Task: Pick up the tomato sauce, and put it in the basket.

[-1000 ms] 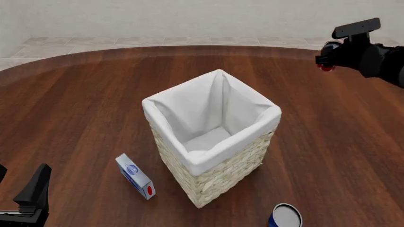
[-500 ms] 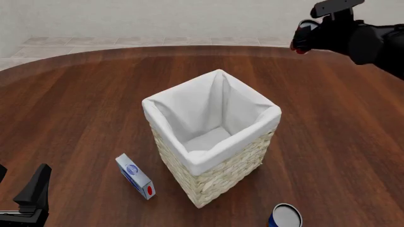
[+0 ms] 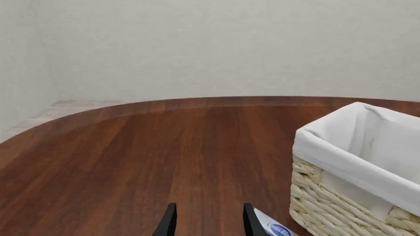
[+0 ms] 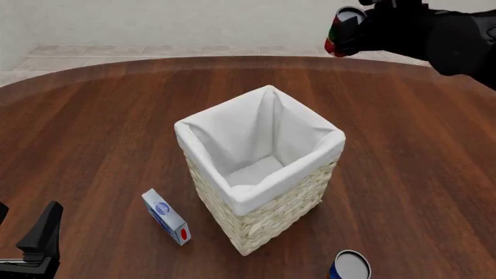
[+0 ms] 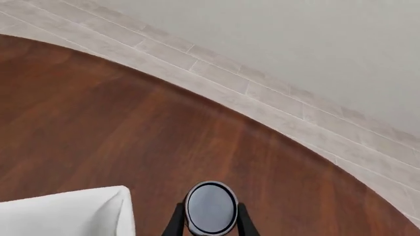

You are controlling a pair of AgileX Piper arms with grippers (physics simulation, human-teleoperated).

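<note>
The tomato sauce [image 4: 342,31] is a small red can with a green-and-white band and a metal top. It hangs high over the far right of the table, tilted, with my right gripper [image 4: 352,26] shut on it. In the right wrist view the can's metal top [image 5: 211,208] shows between the two fingers, with a corner of the basket's white lining [image 5: 72,214] beside it. The basket [image 4: 259,165] stands upright in the middle of the table, its lined inside showing nothing. My left gripper [image 4: 39,241] rests open at the near left edge, apart from everything.
A white-and-blue carton [image 4: 165,217] lies on the table just left of the basket, also seen as the carton [image 3: 276,227] in the left wrist view. A blue can with a white lid [image 4: 350,266] stands at the near right edge. Pale tiled floor borders the round table's far side.
My right arm has risen and swung left with the can, from the far right edge toward the space behind the basket. The left arm has not moved.
</note>
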